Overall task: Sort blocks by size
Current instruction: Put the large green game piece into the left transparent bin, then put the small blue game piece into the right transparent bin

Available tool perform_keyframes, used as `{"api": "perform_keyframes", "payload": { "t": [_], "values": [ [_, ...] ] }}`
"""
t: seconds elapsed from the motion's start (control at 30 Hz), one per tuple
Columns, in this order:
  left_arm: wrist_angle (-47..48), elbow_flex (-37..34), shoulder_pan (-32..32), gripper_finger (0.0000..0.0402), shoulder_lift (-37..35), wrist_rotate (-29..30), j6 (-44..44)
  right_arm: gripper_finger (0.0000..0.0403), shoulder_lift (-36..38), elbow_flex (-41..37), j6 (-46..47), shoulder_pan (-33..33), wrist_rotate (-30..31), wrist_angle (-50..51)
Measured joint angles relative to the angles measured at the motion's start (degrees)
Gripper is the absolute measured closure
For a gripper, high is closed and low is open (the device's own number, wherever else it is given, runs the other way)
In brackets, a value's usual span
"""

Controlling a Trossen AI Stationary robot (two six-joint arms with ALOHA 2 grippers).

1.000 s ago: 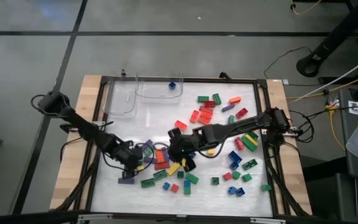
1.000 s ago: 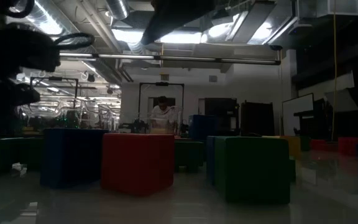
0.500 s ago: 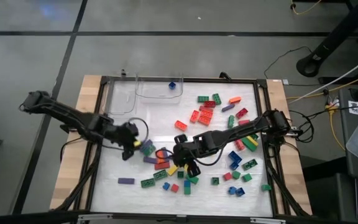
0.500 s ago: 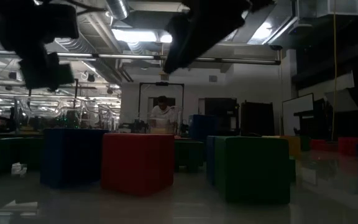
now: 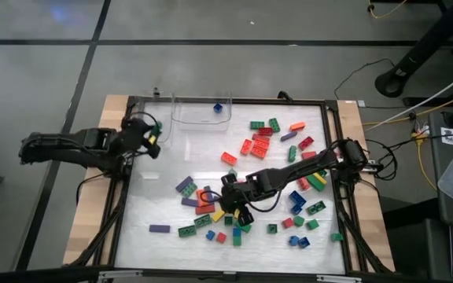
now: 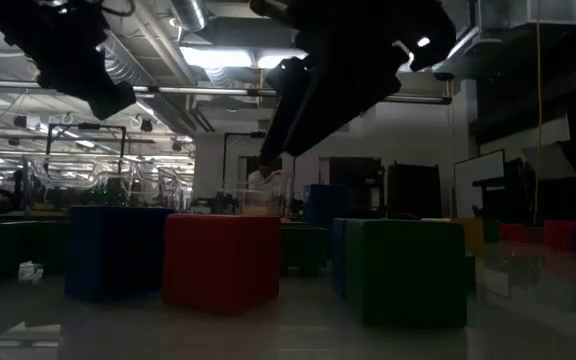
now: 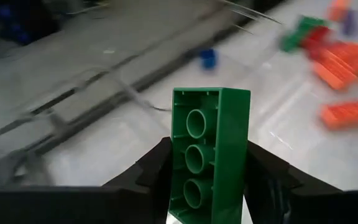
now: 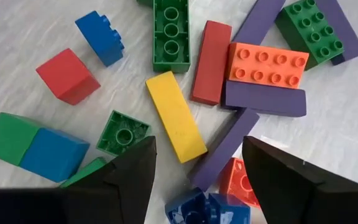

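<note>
Up by the clear tray (image 5: 154, 126) at the desk's far-left corner, the left claw (image 5: 149, 137) grips a long green block (image 7: 208, 152) lengthwise, while the right claw (image 5: 237, 206) hangs released above the yellow block (image 8: 175, 116).

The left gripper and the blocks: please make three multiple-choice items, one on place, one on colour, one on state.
1. Where is the left gripper?
A. beside the clear bins
B. over the central pile
C. off the table

2. What colour is the long block it holds?
A. red
B. green
C. yellow

3. How is the right gripper?
A. shut on a block
B. out of view
C. open, holding nothing

Answers: 1 A, the high view shows it near the left bin. 2 B, the left wrist view shows green. 3 C, its fingers stand apart above the yellow block.
</note>
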State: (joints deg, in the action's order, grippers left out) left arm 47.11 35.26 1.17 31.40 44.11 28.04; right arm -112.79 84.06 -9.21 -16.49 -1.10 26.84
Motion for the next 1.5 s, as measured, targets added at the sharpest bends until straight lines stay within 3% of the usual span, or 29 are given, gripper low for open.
{"api": "perform_keyframes", "payload": {
  "t": [0.1, 0.33, 0.53, 0.77, 1.03, 1.27, 1.5],
  "values": [
    [0.0, -0.4, 3.2, 0.0260, -0.3, 1.8, 0.3, 0.0165, 0.0, -0.8, 0.0, 0.0, 0.3, -0.8],
    [0.0, -3.1, 10.7, 0.0259, 0.2, 3.5, 3.3, 0.0165, 0.0, -1.8, 1.3, 0.0, 7.2, 0.8],
    [-0.2, -4.9, 15.4, 0.0238, 1.5, 3.5, 4.9, 0.0165, 0.0, -1.8, 1.5, 0.0, 7.6, 2.5],
    [-1.0, -5.9, 18.2, 0.0194, 2.9, 1.2, 5.3, 0.0165, 0.0, -0.5, 3.3, 0.0, 8.5, 8.0],
    [-7.3, -5.9, 18.8, 0.0192, 2.9, -2.5, 3.0, 0.0165, 0.0, -0.6, 4.3, 1.1, 7.5, 10.1],
    [-13.8, -5.9, 18.7, 0.0197, 2.9, -11.1, -3.0, 0.0179, -0.3, -0.9, 7.9, 3.7, 2.8, 10.3],
    [-17.0, -5.9, 17.3, 0.0198, 2.7, -22.3, -6.3, 0.0276, -2.0, -1.0, 7.9, 4.6, -0.8, 10.3]
  ]
}}
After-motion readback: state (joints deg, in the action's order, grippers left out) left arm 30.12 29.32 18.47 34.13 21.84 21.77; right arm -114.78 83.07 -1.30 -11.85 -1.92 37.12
